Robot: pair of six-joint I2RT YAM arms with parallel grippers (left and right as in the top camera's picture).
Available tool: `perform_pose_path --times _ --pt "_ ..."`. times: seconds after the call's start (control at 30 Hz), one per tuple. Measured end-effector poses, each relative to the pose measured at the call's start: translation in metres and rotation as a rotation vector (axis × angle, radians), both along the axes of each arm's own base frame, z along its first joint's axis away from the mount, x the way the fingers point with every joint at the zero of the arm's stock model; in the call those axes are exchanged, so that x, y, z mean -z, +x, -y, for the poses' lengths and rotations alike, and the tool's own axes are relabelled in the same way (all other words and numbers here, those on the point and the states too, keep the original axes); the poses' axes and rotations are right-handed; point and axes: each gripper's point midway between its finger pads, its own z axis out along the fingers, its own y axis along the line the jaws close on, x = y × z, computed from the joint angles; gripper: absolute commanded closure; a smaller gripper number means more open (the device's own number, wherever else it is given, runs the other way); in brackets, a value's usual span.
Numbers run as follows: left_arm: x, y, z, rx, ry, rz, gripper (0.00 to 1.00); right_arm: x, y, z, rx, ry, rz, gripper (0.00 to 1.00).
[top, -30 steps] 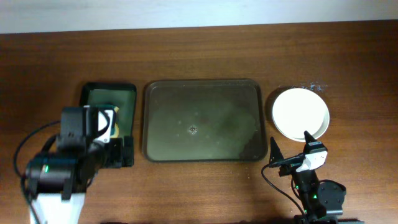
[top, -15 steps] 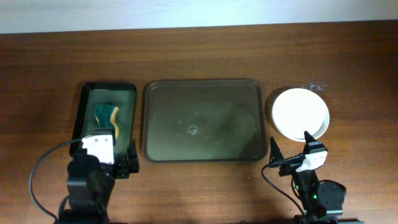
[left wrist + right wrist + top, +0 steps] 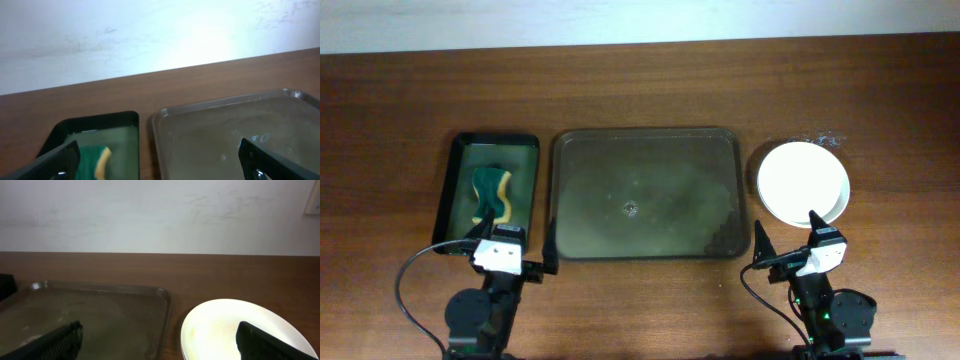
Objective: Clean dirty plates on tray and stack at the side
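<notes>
Apparently stacked, the plates (image 3: 803, 182) sit just right of the tray (image 3: 650, 193)

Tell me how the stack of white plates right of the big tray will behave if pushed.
The plates look rigid and smooth, so they will probably slide on the polished wooden table rather than flex. A lower rim peeks out offset, so the top one may shift on its own. Shallow and lying flat, they seem unlikely to tip.

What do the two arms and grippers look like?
Both arms are black. The left gripper and right gripper have dark tapered fingers and a white wrist block. A thin black cable loops beside each; the right base shows a green light.
</notes>
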Motion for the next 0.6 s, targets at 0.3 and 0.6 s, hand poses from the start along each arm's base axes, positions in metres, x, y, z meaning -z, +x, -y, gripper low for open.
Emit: perform_pose_path --times 0.3,0.6 --pt "0.020 -0.005 0.001 0.011 0.034 0.047 0.01 0.000 0.000 0.000 0.000 0.000 0.000 0.02" --pt "0.009 -0.011 0.002 0.021 0.043 0.128 0.01 0.000 0.000 0.000 0.000 0.000 0.000 0.02"
